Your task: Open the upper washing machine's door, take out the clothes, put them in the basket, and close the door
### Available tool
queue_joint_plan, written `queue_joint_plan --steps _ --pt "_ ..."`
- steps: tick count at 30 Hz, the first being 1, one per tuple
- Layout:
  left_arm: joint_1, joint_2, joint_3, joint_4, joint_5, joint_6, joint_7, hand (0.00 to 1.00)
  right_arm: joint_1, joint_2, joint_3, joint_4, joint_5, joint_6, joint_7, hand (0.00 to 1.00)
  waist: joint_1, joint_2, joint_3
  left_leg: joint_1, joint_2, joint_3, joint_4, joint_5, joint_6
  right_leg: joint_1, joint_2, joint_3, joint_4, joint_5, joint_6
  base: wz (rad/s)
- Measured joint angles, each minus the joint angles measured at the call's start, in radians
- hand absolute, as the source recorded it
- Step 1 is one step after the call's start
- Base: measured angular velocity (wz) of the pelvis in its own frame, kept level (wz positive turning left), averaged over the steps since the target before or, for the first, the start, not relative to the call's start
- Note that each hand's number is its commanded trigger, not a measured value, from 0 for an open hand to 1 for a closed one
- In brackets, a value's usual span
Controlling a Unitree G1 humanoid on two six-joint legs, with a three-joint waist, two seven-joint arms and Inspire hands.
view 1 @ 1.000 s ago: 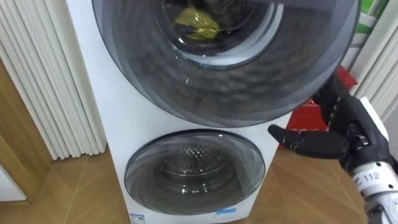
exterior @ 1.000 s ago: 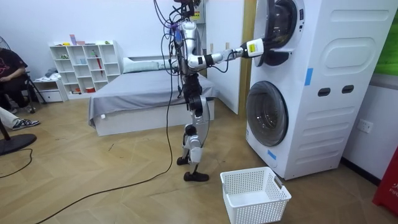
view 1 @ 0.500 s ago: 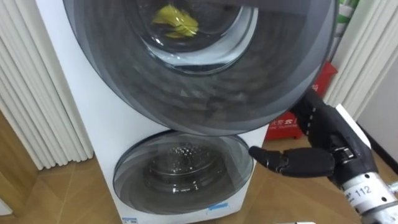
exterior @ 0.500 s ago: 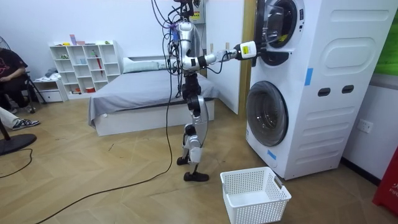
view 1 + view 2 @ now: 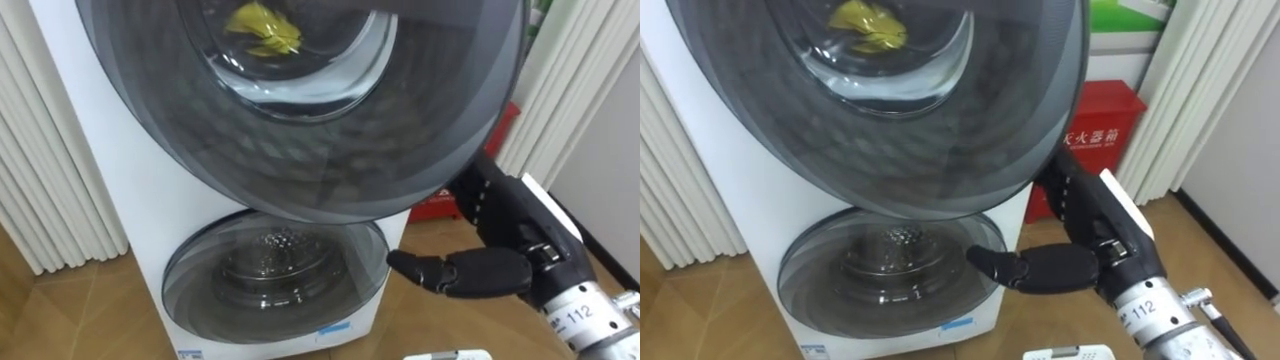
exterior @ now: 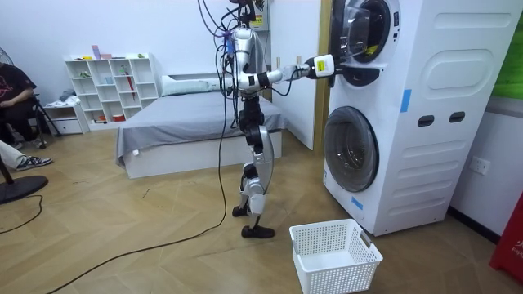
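Before a tall white washing machine point(image 6: 433, 114) with two round front doors, one above the other, the robot stands upright on a wooden floor point(image 6: 122, 229), its right arm stretched out level toward the upper door. From the head camera, the large upper door of dark tinted glass point(image 5: 330, 140) looms close; it overlaps the top of the lower door and reaches past the machine's right side. Through its glass a crumpled yellow garment point(image 5: 262, 28) shows inside the upper drum, lying near the drum's front opening.

The black right hand point(image 5: 505, 250) is at the lower right edge of that upper door. Its upper part runs up behind the door's rim, while the thumb point(image 5: 440, 272) points leftward below the door, clear of it. Whether the hand grips the rim or only lies against it cannot be told.

The smaller lower door of grey glass point(image 5: 275, 275) is closed, with an empty steel drum behind it. White pleated panels point(image 5: 40, 190) stand to the left of the machine, and a red box point(image 5: 1102, 125) sits on the floor behind it to the right.

A white slatted plastic laundry basket point(image 6: 335, 255) rests on the floor near the machine's foot, close to the robot's feet. Farther back are a grey bed point(image 6: 188, 131) and a white shelf unit point(image 6: 110, 86), and a person point(image 6: 12, 90) sits at the room view's left edge.
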Motion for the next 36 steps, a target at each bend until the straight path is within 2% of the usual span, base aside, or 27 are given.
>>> queue_joint_plan --steps 3,8,15,20,24,29,33,35,36 --pt "0.000 0.005 0.000 -0.001 0.000 0.000 -0.013 0.00 0.000 -0.017 -0.008 -0.003 0.002 0.000 0.035 0.00 -0.001 0.000 0.0000 0.002 0.001 0.002 -0.001 0.001 -0.002 0.000 0.001 0.002 0.000 -0.001 -0.002 0.00" --pt "-0.005 0.009 -0.017 0.005 -0.010 -0.006 -0.014 0.00 0.000 -0.019 -0.011 -0.012 0.009 0.000 0.070 0.00 -0.001 0.000 0.0008 0.004 0.002 0.007 0.007 0.002 -0.003 0.001 0.002 0.013 -0.001 -0.001 -0.003 -0.02" --pt "-0.033 0.017 -0.038 0.022 -0.009 -0.012 -0.014 0.00 0.000 -0.041 0.003 -0.052 0.008 0.000 0.138 0.00 0.001 -0.006 0.0122 0.005 0.004 0.011 0.006 0.002 -0.003 0.001 0.002 0.021 0.001 -0.001 -0.003 0.00" --pt "-0.041 0.021 -0.039 0.027 -0.009 -0.016 -0.013 0.00 -0.038 -0.049 0.056 -0.080 0.006 0.000 0.197 0.00 0.005 -0.013 0.0121 0.002 0.004 0.009 0.011 0.001 -0.003 0.001 -0.001 0.017 0.001 -0.001 -0.004 0.02" --pt "-0.058 0.025 -0.051 0.034 -0.011 -0.018 -0.009 0.00 -0.039 -0.052 0.082 -0.123 0.001 0.001 0.242 0.00 0.026 -0.016 0.0123 0.003 0.002 -0.010 0.013 0.001 -0.003 0.010 -0.004 -0.007 0.000 -0.001 -0.004 0.11" --pt "-0.065 0.028 -0.077 0.035 -0.011 -0.016 -0.014 0.00 -0.039 -0.057 0.098 -0.140 -0.001 0.002 0.293 0.00 0.025 -0.008 0.0163 0.005 0.005 -0.035 0.016 0.001 -0.003 0.023 -0.013 -0.028 0.002 -0.004 -0.005 0.12" --pt "-0.060 0.027 -0.079 0.034 -0.010 -0.016 -0.014 0.00 -0.041 -0.056 0.114 -0.152 0.001 0.010 0.348 0.00 0.054 -0.008 0.0151 0.004 -0.001 -0.050 0.015 0.003 -0.006 0.027 -0.017 -0.038 0.006 -0.010 -0.005 0.14" --pt "-0.051 0.028 -0.077 0.035 -0.010 -0.016 -0.014 0.00 -0.041 -0.053 0.129 -0.152 0.001 0.010 0.365 0.00 0.060 -0.011 0.0138 0.004 -0.003 -0.073 0.017 0.005 -0.008 0.039 -0.019 -0.053 0.002 -0.013 -0.005 0.27" --pt "-0.045 0.031 -0.076 0.033 -0.010 -0.016 -0.014 0.00 -0.041 -0.054 0.144 -0.152 0.002 0.010 0.376 0.00 0.072 -0.016 0.0098 0.004 -0.004 -0.078 0.017 0.006 -0.009 0.043 -0.020 -0.064 0.003 -0.018 -0.006 0.31"
